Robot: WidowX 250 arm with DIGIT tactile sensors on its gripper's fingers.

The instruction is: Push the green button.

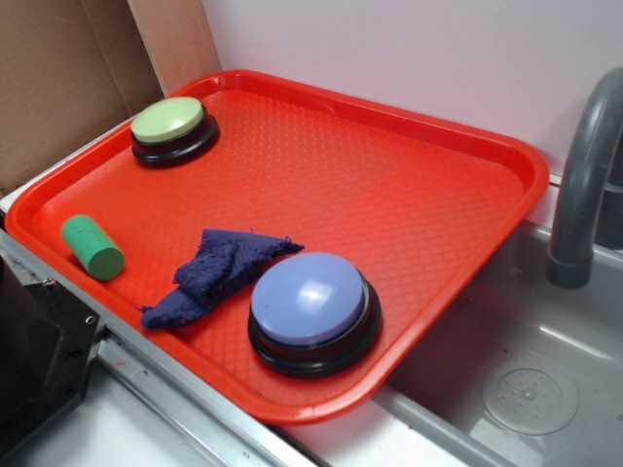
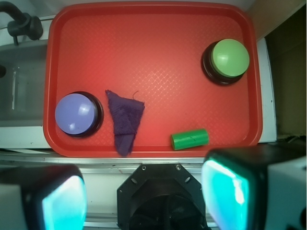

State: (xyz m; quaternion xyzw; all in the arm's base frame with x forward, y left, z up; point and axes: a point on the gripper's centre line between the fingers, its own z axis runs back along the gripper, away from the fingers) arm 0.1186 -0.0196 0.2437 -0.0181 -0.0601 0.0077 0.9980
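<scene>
On the red tray (image 1: 467, 209), tool held high, nothing pressed.

At one far corner of the tray sits the green button (image 1: 168, 120) on its black base, untouched. A small green cylinder (image 1: 92, 247) lies on its side along the near rim, beside a crumpled dark blue cloth (image 1: 219, 270); the larger lavender-blue button (image 1: 309, 300) just touches the cloth's other side. Wrist view shows the tool (image 2: 144, 194) well above the tray's edge, its fingers (image 2: 225, 187) spread apart and empty. A grey tap (image 1: 584, 185) stands over the sink (image 1: 531, 389) beside the tray.

No readable text, labels, brands or numbers anywhere: tray (image 1: 506, 209), both buttons, cylinder, cloth all unmarked
</scene>
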